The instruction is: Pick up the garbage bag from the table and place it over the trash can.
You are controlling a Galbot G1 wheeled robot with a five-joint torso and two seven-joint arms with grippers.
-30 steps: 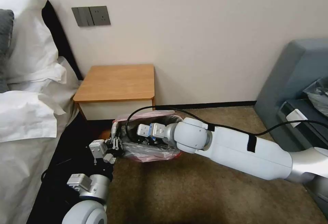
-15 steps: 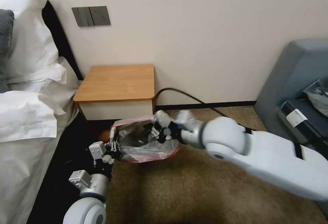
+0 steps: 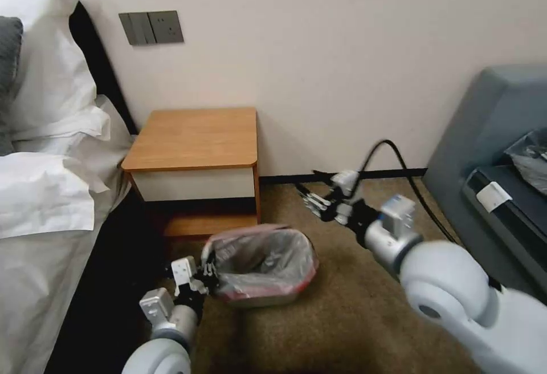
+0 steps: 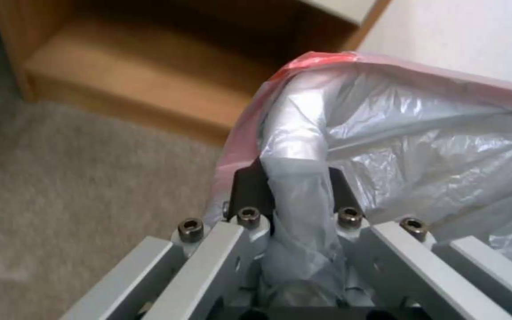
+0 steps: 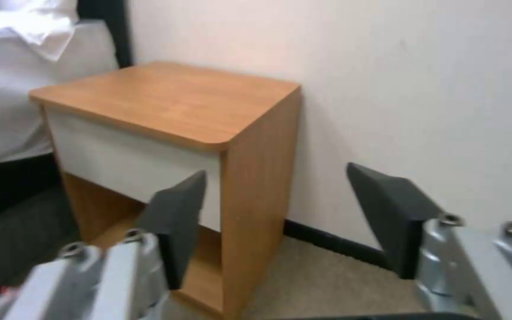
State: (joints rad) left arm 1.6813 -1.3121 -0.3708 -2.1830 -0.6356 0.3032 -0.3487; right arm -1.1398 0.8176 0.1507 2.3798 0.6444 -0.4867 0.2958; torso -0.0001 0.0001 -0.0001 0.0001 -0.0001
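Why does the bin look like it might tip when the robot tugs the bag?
The trash can is small, likely light plastic, and already looks tilted, so it probably tips or slides easily. The garbage bag is thin and crinkly, likely floppy and slippery, and could slip off the rim. The left gripper pinches rim and bag together, so pulling probably drags both.

Open carpet [image 3: 342,317] right of trash can [image 3: 268,297]; table [image 3: 194,137] close behind
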